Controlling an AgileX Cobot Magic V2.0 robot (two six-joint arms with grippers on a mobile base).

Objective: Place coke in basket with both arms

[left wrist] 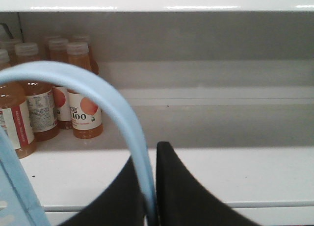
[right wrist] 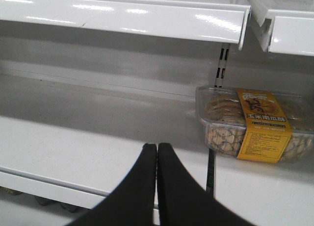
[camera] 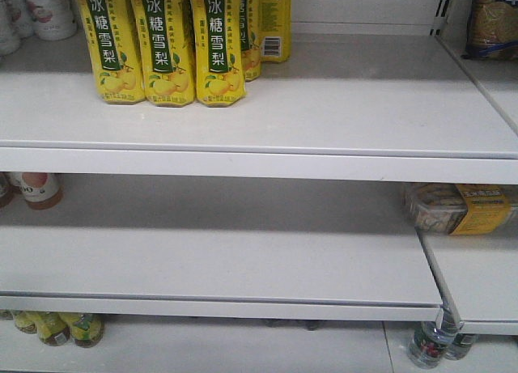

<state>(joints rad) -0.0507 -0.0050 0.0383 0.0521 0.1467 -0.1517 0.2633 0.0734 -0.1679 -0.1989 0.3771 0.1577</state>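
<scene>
Light blue plastic, curved: the hinged handle of the basket (left wrist: 105,106) arches across the left wrist view and drops between the two black fingers of the left gripper (left wrist: 149,187), which are clamped on it. A slotted blue edge of the basket body shows at the lower left corner of that view. Behind it, clear bottles of orange-pink juice with white caps (left wrist: 83,96) stand on the white metal shelf (left wrist: 221,174).

Right gripper (right wrist: 157,182): black pointed fingers pressed together tip to tip, nothing between them. It hangs in front of the middle shelf, near a clear plastic tray of biscuits with a yellow label band (right wrist: 255,123).

Front view: tall yellow pear-drink cartons with green label strips (camera: 166,41) on the top shelf; middle shelf mostly bare.

The red coke can is not visible in any view. I cannot say where it is.

Judgement: early stage. Left arm is carrying the basket; the right arm has yet to fetch the can. Next move calls for locating the can, parting the right fingers and closing on its body, while the left holds the basket steady beneath.
</scene>
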